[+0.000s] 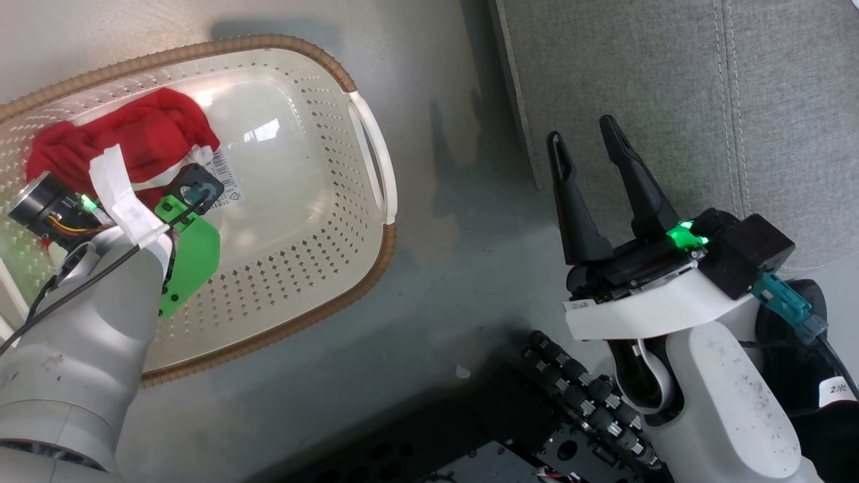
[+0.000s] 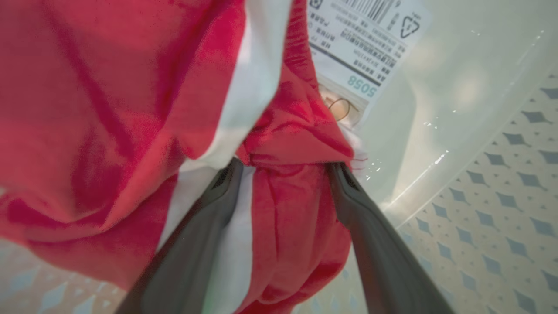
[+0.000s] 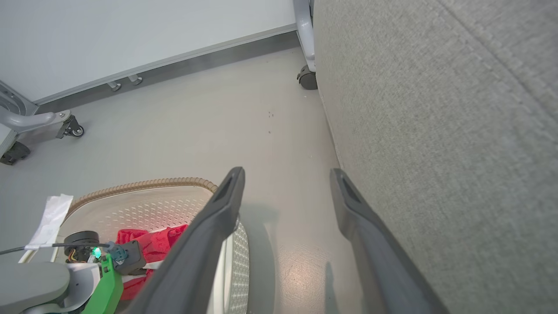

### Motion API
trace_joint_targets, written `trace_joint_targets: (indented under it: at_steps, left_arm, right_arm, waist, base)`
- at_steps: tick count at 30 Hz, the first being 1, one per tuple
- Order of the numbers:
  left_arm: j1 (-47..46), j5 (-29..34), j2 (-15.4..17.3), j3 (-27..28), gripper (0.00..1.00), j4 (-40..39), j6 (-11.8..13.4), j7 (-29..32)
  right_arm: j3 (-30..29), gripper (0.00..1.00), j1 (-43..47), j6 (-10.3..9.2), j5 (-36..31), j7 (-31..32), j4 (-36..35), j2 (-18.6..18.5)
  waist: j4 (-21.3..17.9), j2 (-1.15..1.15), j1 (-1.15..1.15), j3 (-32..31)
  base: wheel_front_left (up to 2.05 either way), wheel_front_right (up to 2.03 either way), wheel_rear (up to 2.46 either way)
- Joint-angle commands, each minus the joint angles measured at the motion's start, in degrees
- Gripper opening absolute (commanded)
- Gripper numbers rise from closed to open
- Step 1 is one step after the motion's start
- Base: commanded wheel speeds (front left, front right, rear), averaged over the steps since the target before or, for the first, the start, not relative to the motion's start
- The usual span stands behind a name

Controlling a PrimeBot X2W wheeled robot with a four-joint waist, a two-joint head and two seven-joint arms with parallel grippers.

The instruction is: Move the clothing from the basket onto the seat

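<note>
Basket (image 1: pixel 315 228) one | clothing (image 1: pixel 147 131) one heap | left claw (image 2: pixel 285 170) apart astride it | right claw (image 1: pixel 581 131) apart

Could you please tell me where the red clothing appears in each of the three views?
Head view: clothing upper left, inside the basket.
Left wrist view: left and centre, between the fingers of the left tool.
Right wrist view: lower left.
Shared landmark: the basket's perforated wall.
</note>
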Motion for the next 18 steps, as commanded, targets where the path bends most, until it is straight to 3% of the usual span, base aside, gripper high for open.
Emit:
trace_joint_targets:
  at_steps: [1,2,3,5,12,18]
  left_arm:
    - [-0.91,-0.02,0.87,-0.13,1.00,0.24,-0.14,0.62]
    - [-1.00,-0.13,0.93,-0.23,0.81,0.25,-0.17,0.96]
    - [-1.03,0.01,0.93,-0.46,0.48,0.29,-0.21,1.93]
    - [-1.06,-0.37,0.89,-0.47,0.00,0.31,-0.22,2.79]
    - [-1.56,-0.01,0.67,-1.95,0.00,0.32,0.25,3.63]
    - [-2.11,-1.15,-0.38,-2.36,0.00,-0.30,-0.19,0.43]
  right_arm:
    - [0.09,1.00,-0.92,0.00,0.11,-0.27,-0.29,0.03]
    - [0.06,1.00,-0.97,0.00,0.10,-0.27,-0.31,0.03]
    - [-0.03,1.00,-0.94,0.00,0.01,-0.27,-0.35,0.03]
    - [-0.22,1.00,-0.83,0.00,-0.27,-0.27,-0.44,0.03]
    - [-0.78,1.00,-0.83,0.00,-0.58,-0.27,-0.81,0.03]
    - [-1.42,1.00,-1.27,0.00,-1.33,-0.27,-0.50,0.01]
  waist:
    - [-0.37,0.00,0.00,0.51]
    - [-0.41,0.00,0.00,0.61]
    - [-0.40,0.00,0.00,0.70]
    - [-0.35,0.00,0.00,0.81]
    - [-0.18,0.00,0.00,0.99]
    - [0.30,0.00,0.00,0.07]
  base:
    - [0.00,0.00,0.00]
    - [0.00,0.00,0.00]
    - [0.00,0.00,0.00]
    - [0.00,0.00,0.00]
    - [0.00,0.00,0.00]
    - [0.00,0.00,0.00]
